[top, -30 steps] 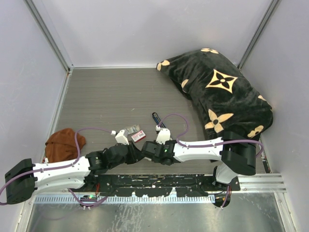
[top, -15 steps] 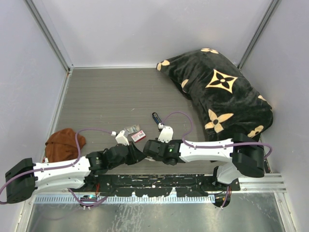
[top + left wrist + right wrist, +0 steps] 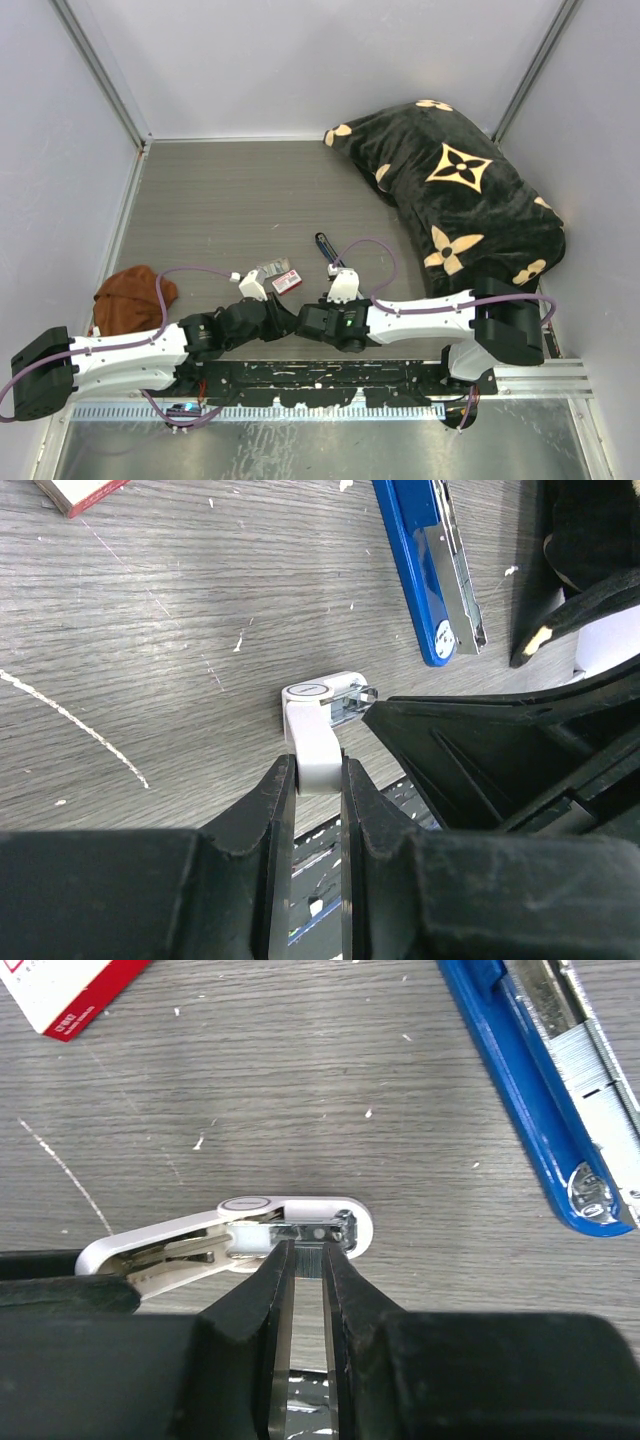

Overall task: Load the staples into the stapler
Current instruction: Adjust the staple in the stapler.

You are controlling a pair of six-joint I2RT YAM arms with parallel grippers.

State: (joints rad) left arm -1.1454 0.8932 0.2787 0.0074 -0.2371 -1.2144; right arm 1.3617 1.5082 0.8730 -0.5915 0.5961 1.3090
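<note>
The left gripper (image 3: 315, 780) is clamped on one end of a small white oblong plastic piece (image 3: 312, 715) on the grey wood-grain table (image 3: 150, 680), while the right gripper (image 3: 305, 1258) pinches the small silvery-grey block of staples (image 3: 307, 1250) at that piece's open end, the slim blue stapler (image 3: 515, 1080) lying apart nearby, silver channel exposed.

stapler (image 3: 525, 1090) cut off at top edge, box (image 3: 70, 995) cropped, staples (image 3: 305, 1260) mostly hidden inside right pincer (image 3: 307, 1251)
</note>
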